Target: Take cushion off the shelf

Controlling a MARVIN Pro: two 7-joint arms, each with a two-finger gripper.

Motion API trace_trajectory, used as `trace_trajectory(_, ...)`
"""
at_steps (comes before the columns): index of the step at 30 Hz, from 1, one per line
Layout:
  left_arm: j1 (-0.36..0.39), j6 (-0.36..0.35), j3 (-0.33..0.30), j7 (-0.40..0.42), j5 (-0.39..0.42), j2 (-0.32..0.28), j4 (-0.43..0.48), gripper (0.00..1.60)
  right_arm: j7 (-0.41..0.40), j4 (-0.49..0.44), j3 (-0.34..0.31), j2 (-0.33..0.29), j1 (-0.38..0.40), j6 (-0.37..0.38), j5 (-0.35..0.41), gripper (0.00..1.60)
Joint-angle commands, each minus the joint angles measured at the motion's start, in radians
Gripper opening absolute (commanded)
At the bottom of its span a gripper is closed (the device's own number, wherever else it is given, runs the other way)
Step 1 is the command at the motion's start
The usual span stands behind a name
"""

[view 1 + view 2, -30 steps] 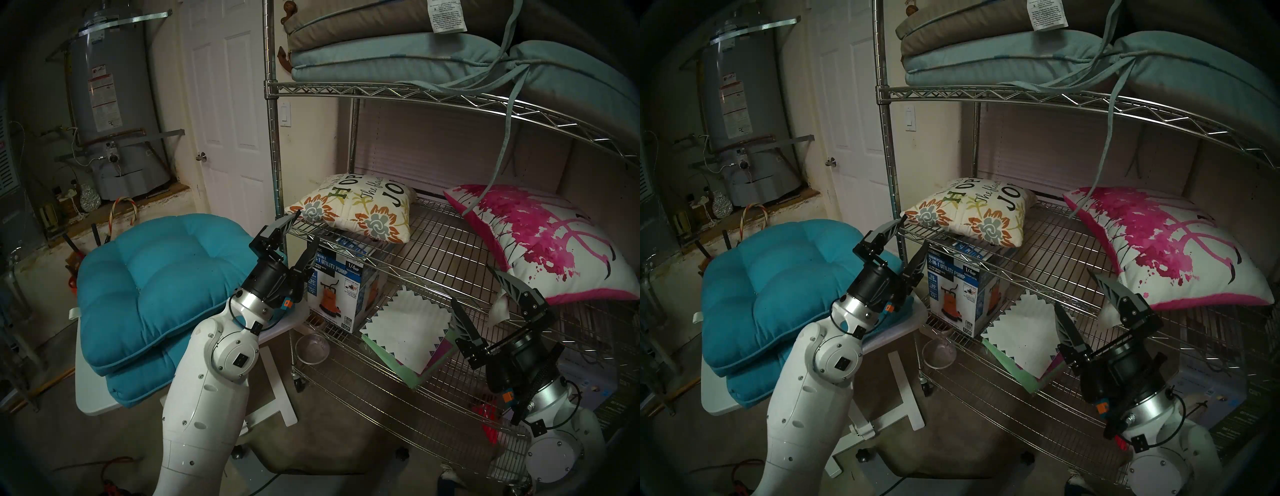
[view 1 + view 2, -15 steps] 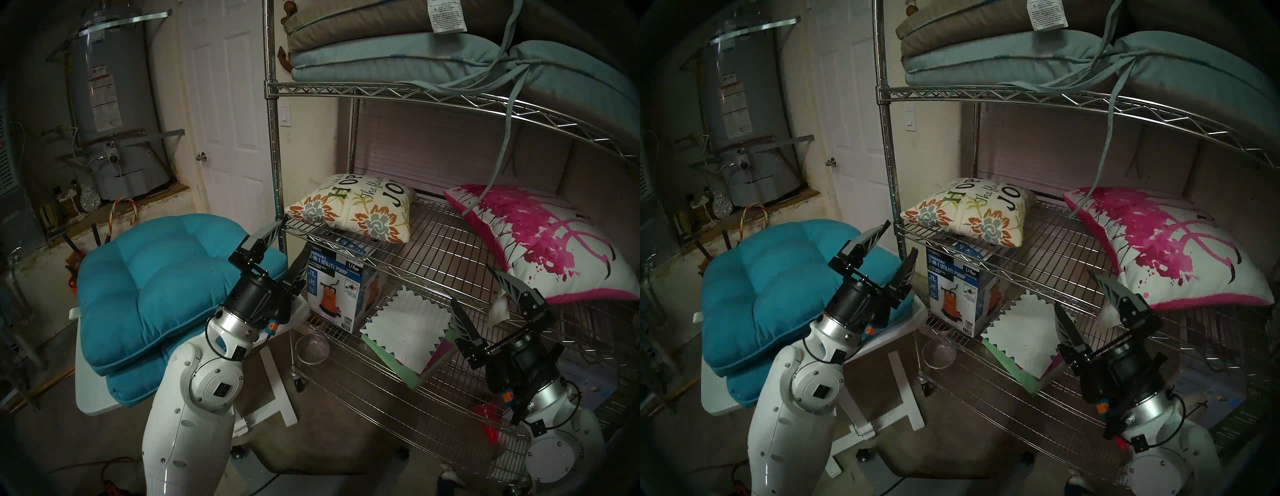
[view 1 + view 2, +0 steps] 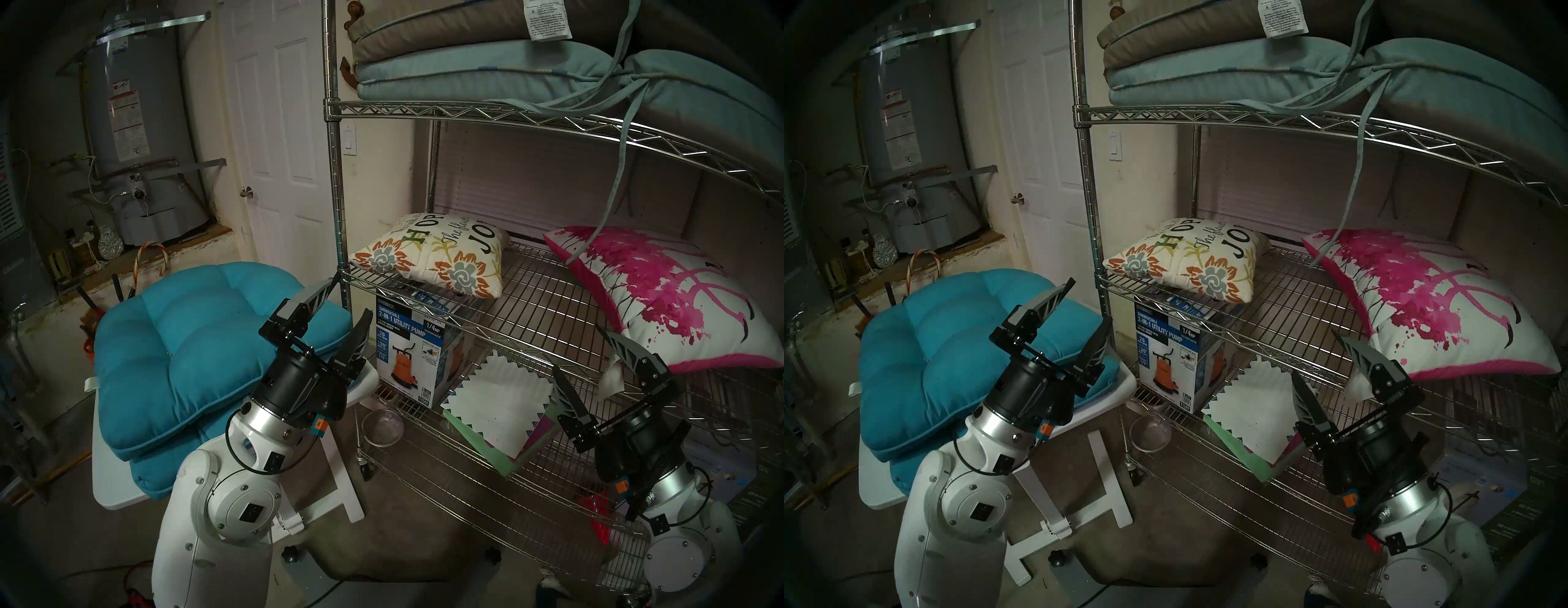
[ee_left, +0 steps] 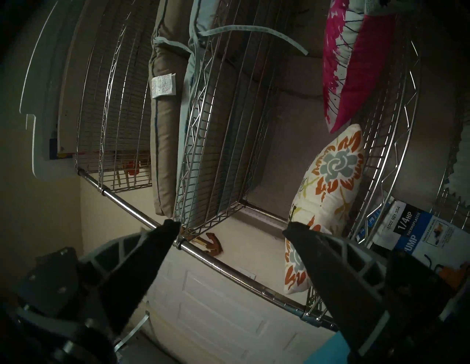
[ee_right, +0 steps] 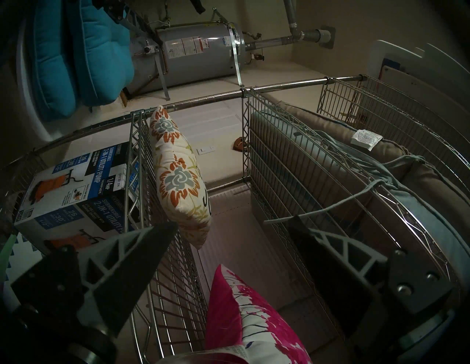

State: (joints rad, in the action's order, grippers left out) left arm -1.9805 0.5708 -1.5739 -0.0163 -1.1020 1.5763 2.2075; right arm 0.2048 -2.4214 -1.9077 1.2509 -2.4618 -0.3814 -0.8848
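Chrome wire shelf (image 3: 428,111): stood at the right of the head views, with round posts, wide grid tiers and a caster wheel at its foot.
Top visible tier: carried a stack of flat seat cushions, a tan cushion (image 3: 441,25) lying on a pale blue cushion (image 3: 479,70), a tie (image 3: 617,140) dangling down toward the tier below.
Middle tier: held a floral lettered pillow (image 3: 432,254) at its left end and a pink-and-white pillow (image 3: 674,297) at its right end, the two well apart.
Lower tier: held a utility pump box (image 3: 418,352) under the floral pillow, with a white zigzag-edged sheet (image 3: 498,403) on a green board beside it.
Teal tufted cushions (image 3: 186,339): two lay stacked on the small white table (image 3: 110,479), left of the shelf and off it.
Left gripper (image 3: 343,303): was empty, its jaws spread wide; it hung above the teal cushions' right edge, just beside the shelf's front left post, angled upward toward the rack.
Left wrist view: showed the post crossing between the spread fingers (image 4: 142,256), with the floral pillow beyond.
Right gripper (image 3: 583,361): was empty too, jaws wide apart, in front of the middle tier near the pink-and-white pillow's lower corner; whether a finger touched the pillow could not be told.
Background: a grey water heater (image 3: 135,127) and a white door (image 3: 280,127) stood left of the shelf.
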Motion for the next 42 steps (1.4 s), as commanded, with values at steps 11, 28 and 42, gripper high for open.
trace_trajectory(11,-0.166,-0.123,0.010,0.175,0.028,0.036,0.232,1.60,0.008,-0.022,0.022,-0.009,-0.005,-0.030,-0.015,1.60)
trace_trajectory(28,-0.176,-0.167,0.018,0.248,0.036,0.041,0.236,1.60,-0.059,-0.022,0.251,0.004,0.181,0.124,-0.260,1.60)
trace_trajectory(42,-0.174,-0.189,0.021,0.273,0.048,0.042,0.236,1.60,-0.211,-0.022,0.129,-0.018,0.333,0.300,-0.358,1.60)
